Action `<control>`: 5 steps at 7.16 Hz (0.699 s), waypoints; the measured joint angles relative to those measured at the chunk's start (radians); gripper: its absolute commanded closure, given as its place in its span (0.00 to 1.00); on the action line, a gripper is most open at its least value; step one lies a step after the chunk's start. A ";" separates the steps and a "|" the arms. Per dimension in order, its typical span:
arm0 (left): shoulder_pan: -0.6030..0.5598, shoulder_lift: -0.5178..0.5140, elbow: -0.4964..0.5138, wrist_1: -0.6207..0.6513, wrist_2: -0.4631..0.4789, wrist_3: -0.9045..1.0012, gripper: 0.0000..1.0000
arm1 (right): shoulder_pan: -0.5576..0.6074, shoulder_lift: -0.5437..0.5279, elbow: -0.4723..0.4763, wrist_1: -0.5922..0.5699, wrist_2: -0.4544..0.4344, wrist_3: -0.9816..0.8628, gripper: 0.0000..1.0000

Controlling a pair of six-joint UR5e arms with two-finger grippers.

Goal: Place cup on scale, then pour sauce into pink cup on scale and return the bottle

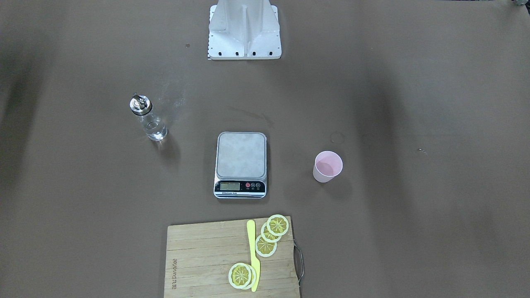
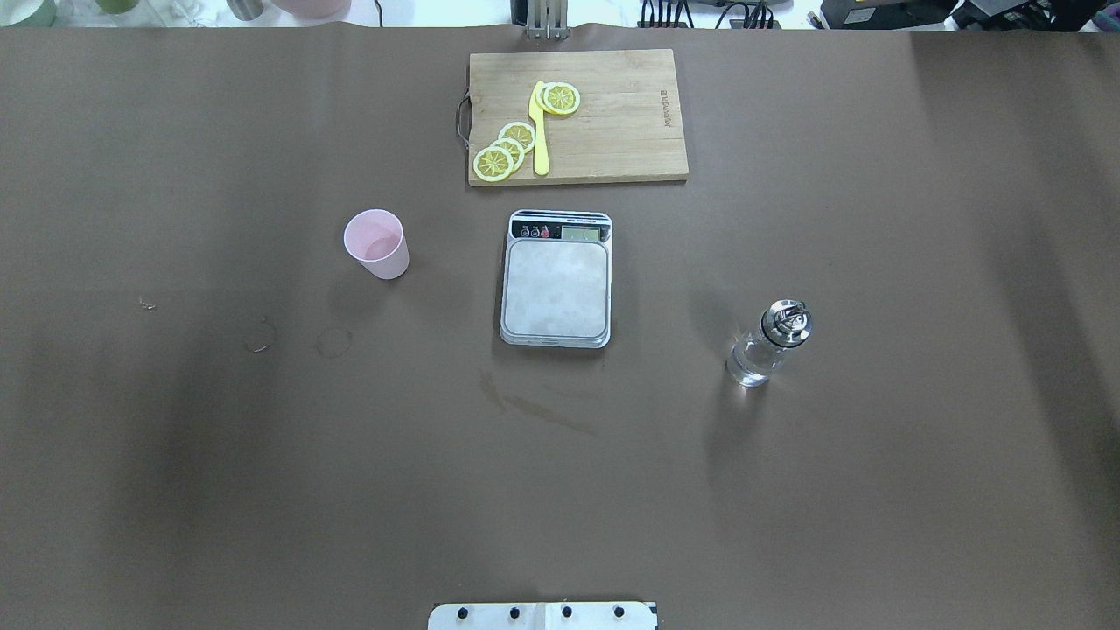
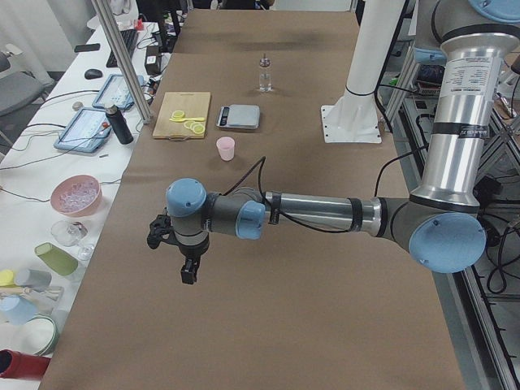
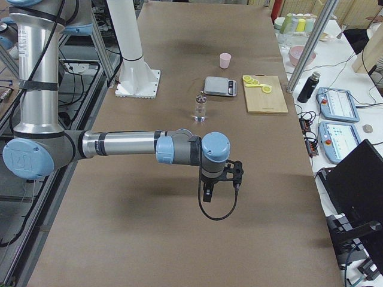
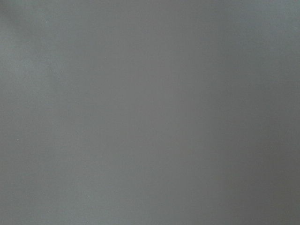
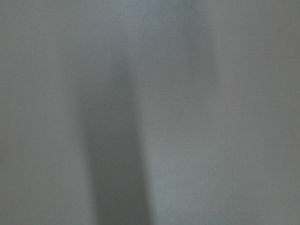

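Note:
The pale pink cup [image 2: 377, 244] stands upright on the table, left of the scale [image 2: 556, 289], apart from it; the cup [image 1: 327, 166] looks empty. The scale's steel platform [image 1: 241, 155] is bare. The clear glass bottle [image 2: 770, 346] with its metal spout stands upright right of the scale; the sauce inside barely shows. My left gripper [image 3: 188, 270] hangs above the table's left end, far from the cup [image 3: 225, 149]. My right gripper [image 4: 206, 192] hangs above the right end, short of the bottle [image 4: 200, 107]. I cannot tell whether either is open. Both wrist views show only blurred table surface.
A wooden cutting board [image 2: 612, 131] with lemon slices [image 2: 506, 150] and a yellow knife [image 2: 539, 131] lies just beyond the scale. The robot's white base [image 1: 244, 29] stands at the table's near edge. Side tables with tablets, bowls and cups [image 3: 77, 195] flank the far side.

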 measured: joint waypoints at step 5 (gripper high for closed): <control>0.000 0.003 0.003 -0.002 -0.003 0.002 0.01 | 0.001 -0.011 0.032 -0.004 0.000 0.008 0.00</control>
